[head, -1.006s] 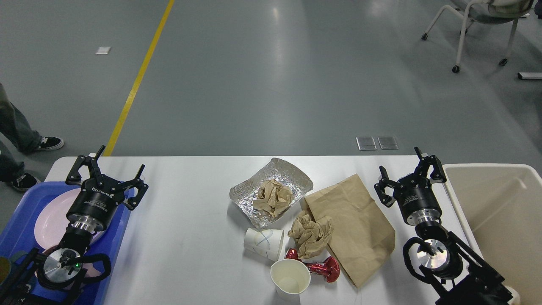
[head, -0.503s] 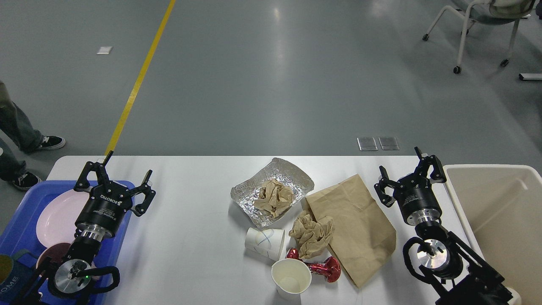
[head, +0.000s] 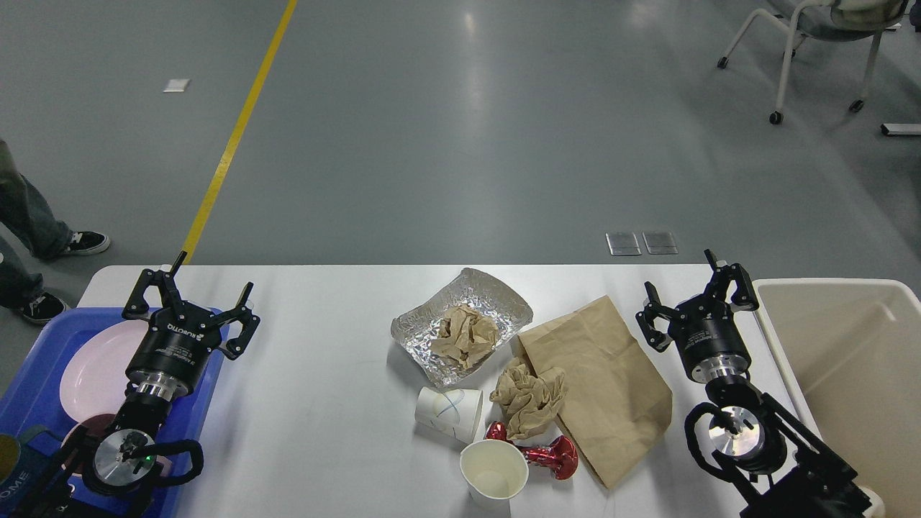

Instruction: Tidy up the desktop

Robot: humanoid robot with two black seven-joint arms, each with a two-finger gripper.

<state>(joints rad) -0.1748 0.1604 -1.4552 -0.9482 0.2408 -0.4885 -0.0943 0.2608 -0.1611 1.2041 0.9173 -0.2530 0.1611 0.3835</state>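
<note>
The white desktop (head: 316, 403) fills the lower view. At its middle lie a crumpled foil sheet (head: 496, 295) holding a brown paper wad (head: 464, 337), a flat brown paper bag (head: 601, 388), a second paper wad (head: 527, 399), a tipped paper cup (head: 450, 414), an upright paper cup (head: 493, 471) and a red shiny wrapper (head: 550, 455). My left gripper (head: 188, 296) stands open and empty at the left, over the tray's edge. Over at the right, near the bin, my right gripper (head: 696, 291) is open and empty too.
A blue tray (head: 43, 360) at the left holds a pink plate (head: 90, 370) and a dark red bowl (head: 90, 426). A beige bin (head: 845, 360) stands at the right. A person's feet (head: 68, 244) are at the far left, a chair (head: 813, 43) at the back right.
My left arm has barely moved over the tray, and the plate shows about the same. The right arm and the litter have not moved.
</note>
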